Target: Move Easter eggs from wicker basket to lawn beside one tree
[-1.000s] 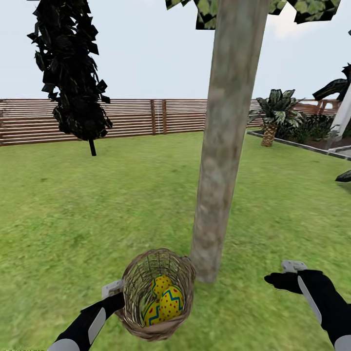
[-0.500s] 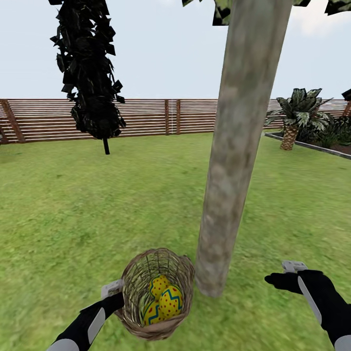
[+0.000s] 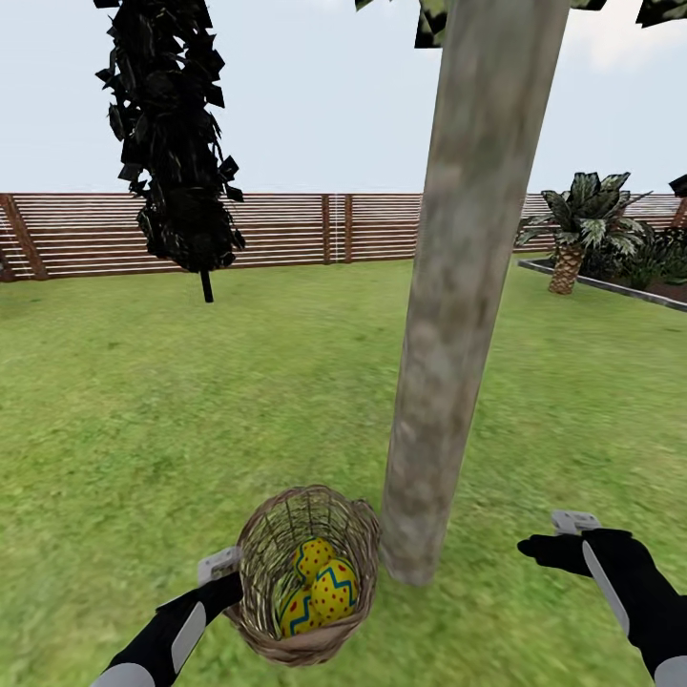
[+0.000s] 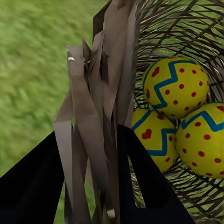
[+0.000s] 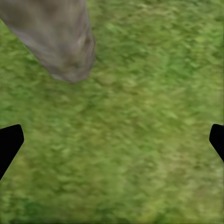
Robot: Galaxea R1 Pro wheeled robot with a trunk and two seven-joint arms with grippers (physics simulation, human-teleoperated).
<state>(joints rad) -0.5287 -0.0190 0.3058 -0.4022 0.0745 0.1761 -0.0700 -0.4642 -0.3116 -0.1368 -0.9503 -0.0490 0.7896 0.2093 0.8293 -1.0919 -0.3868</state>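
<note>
**Basket held up right next to the tree trunk**

Head view cuts off the tree [image 3: 448, 315] crown; the left gripper [image 3: 229, 584] hides behind the basket [image 3: 307, 576]; the wrist view shows it clamped on the basket rim [image 4: 100, 116], with three eggs [image 4: 175, 86] inside; the right gripper [image 5: 112, 140] is wide open over the grass [image 5: 140, 154], holding nothing.

Bright, flat, shadowless daylight; soft blur.
</note>
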